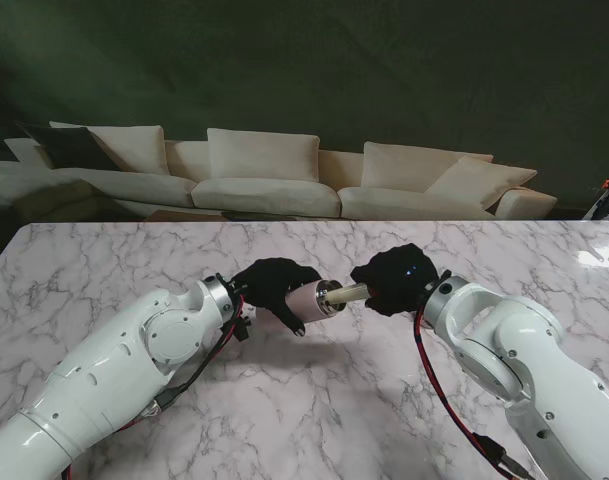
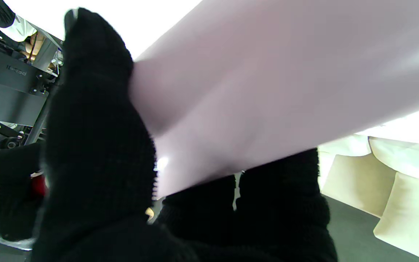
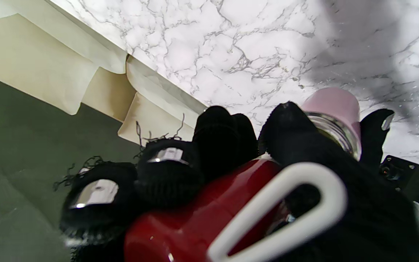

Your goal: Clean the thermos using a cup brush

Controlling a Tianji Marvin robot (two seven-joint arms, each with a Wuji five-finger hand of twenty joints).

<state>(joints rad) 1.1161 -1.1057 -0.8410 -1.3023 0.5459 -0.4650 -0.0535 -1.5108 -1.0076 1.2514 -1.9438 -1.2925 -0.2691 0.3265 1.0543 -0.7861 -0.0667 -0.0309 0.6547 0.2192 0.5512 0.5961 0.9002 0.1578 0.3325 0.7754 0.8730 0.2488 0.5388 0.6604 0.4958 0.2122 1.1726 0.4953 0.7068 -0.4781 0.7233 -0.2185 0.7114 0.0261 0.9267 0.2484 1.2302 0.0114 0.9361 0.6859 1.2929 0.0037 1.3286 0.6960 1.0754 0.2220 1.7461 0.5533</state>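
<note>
A pale pink thermos [image 1: 309, 300] is held sideways above the table, its steel-rimmed mouth turned toward my right. My left hand [image 1: 272, 285], in a black glove, is shut around its body; the pink wall [image 2: 267, 91] fills the left wrist view between the fingers [image 2: 96, 138]. My right hand [image 1: 396, 278] is shut on the cup brush, whose red handle [image 3: 202, 214] with a white loop [image 3: 286, 203] shows in the right wrist view. The brush's pale head [image 1: 346, 294] reaches into the thermos mouth [image 3: 335, 127]. The part inside is hidden.
The white marble table [image 1: 314, 400] stretches under both arms. A cream sofa [image 1: 274, 180] with several cushions stands beyond the far edge. A bright patch of light lies at the far right corner [image 1: 596, 255].
</note>
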